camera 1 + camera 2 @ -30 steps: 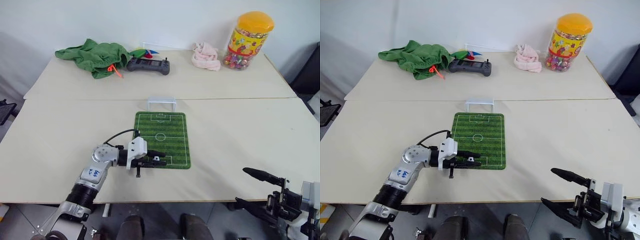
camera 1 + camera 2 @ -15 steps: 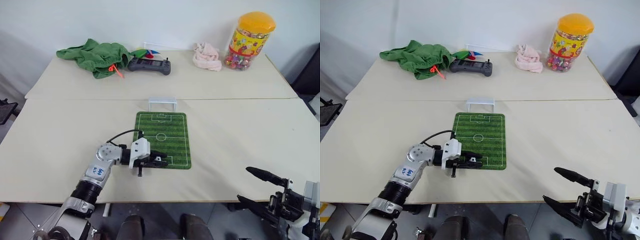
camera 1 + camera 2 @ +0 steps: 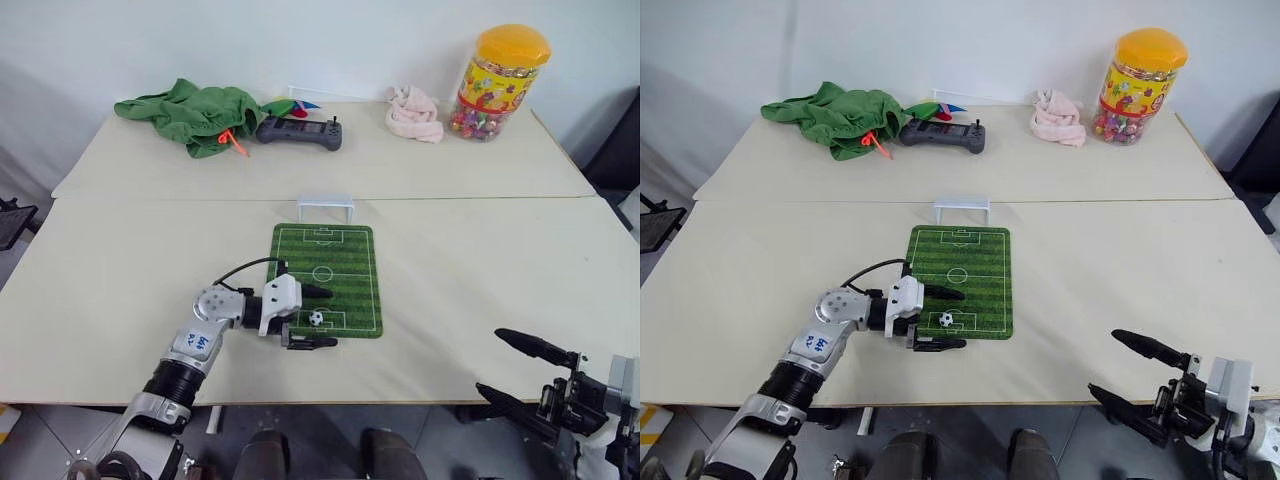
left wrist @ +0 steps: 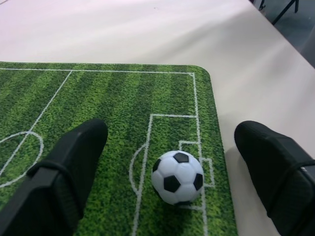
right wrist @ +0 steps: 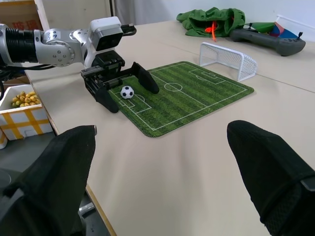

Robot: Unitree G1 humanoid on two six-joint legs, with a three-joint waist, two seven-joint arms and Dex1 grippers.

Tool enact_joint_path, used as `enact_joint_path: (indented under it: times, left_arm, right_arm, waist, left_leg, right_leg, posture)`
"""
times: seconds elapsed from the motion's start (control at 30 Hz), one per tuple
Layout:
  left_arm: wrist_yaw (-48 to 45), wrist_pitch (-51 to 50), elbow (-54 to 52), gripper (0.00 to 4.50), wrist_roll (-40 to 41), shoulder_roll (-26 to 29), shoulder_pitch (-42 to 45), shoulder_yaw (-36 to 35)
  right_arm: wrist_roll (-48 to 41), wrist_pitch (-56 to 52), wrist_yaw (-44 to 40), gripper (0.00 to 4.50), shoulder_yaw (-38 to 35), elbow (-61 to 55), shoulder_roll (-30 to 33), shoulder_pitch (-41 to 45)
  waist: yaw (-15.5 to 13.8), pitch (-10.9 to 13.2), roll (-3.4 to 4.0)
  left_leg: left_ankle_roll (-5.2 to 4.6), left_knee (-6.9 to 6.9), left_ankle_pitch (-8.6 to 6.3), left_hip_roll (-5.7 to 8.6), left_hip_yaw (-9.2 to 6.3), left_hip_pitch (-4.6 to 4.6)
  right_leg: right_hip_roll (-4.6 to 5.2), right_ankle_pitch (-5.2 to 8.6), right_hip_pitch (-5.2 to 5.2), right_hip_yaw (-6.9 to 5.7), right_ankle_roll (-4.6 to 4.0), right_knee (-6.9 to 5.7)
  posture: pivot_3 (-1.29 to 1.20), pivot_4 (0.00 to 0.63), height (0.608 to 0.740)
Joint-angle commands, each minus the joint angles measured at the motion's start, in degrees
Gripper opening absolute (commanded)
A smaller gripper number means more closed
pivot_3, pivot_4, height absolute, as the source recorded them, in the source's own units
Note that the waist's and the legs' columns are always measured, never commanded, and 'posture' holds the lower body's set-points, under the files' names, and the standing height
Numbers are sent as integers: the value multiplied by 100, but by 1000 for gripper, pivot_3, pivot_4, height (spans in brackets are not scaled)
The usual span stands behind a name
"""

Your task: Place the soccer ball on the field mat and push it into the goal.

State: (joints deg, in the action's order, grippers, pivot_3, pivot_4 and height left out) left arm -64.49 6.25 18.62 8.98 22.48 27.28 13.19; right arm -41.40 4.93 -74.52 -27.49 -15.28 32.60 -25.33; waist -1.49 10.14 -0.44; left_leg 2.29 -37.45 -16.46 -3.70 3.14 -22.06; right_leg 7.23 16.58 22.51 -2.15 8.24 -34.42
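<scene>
Across the cream worktop [image 3: 480,270] that spans the frame, the field mat [image 3: 340,255] lies just below centre, with the goal [image 3: 325,208] standing at its upper edge. At the top sit a green cloth [image 3: 190,112], a black controller [image 3: 298,131], a pink cloth [image 3: 413,112] and a candy jar [image 3: 490,85]. Our left gripper [image 3: 318,317] reaches in from the lower left across the mat's bottom edge. What has changed: a moment ago its fingers [image 4: 78,152] were pinched together over that spot, and now they stand wide apart, one over the grass and one just off the mat's lower edge. Between them, touching neither, the soccer ball [image 3: 316,318] rests on the mat near the lower penalty box. So we judge the placing done; what remains is the push up the mat's length to the goal. Our right gripper [image 3: 520,372] hangs at the lower right past the worktop's edge, fingers apart and holding nothing.
</scene>
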Motion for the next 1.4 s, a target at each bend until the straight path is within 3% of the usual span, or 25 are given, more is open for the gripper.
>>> enact_joint_path:
  times: [0.03,0.13,0.33,0.53,0.8,1.0,1.1,1.2,1.4]
  left_arm:
    - [114,-126,-493,4465,407,13,205,-420]
    - [-397,-225,-978,3832,990,167,61,-621]
    - [-1276,-1016,-2069,1929,1825,775,-496,-604]
    - [-1370,-1211,-2044,23,1537,976,-764,-355]
    - [-970,-1086,-1369,23,728,702,-527,150]
    - [348,-955,-407,23,21,116,181,-12]
    - [1251,-1288,-293,23,-44,-147,485,-382]
    - [1441,-1186,-251,23,-25,-224,565,-517]
    - [1627,-1911,-744,23,596,-359,546,-1011]
  right_arm:
    - [-40,18,40,4500,-192,-14,98,-21]
    - [-57,23,32,4500,-201,11,119,-32]
    - [-158,4,-90,4500,-227,90,168,3]
    - [-109,39,-43,4500,-199,156,136,78]
    - [-27,108,122,4500,-190,68,32,-8]
    - [22,208,295,4500,-255,-37,-66,-182]
    - [33,281,403,4500,-280,-97,-141,-254]
    - [51,298,464,4500,-250,-125,-164,-281]
    - [105,330,531,4500,-175,-23,-113,-128]
  waist:
    - [1,1,-1]
    - [2,1,-1]
    - [25,-1,1]
    - [-4,0,0]
    - [5,0,0]
    - [-12,1,-1]
    - [-6,1,-1]
    - [29,0,0]
    - [6,2,-2]
  left_leg:
    - [0,1,0,0,0,-1]
    - [0,2,0,0,0,-4]
    - [1,9,0,-1,2,2]
    - [-1,0,-1,0,1,-1]
    - [-4,4,-2,-1,1,-1]
    - [-4,-5,-3,0,0,-6]
    - [-6,-5,-4,0,0,-7]
    - [-6,1,-4,0,1,-4]
    - [-4,2,-3,0,2,-4]
  right_leg:
    - [0,0,2,0,0,0]
    - [0,0,4,0,0,-1]
    - [0,0,4,0,1,-3]
    - [1,2,0,0,-3,3]
    - [0,2,2,0,-4,5]
    - [0,1,1,0,-2,6]
    - [0,0,1,0,0,6]
    - [0,-1,4,-2,2,2]
    - [0,-1,5,-3,3,1]
  posture:
    - [0,150,740]
    - [0,150,740]
    - [0,150,740]
    - [0,150,740]
    - [0,150,740]
    - [0,150,740]
    - [0,150,740]
    - [0,150,740]
    - [0,150,740]
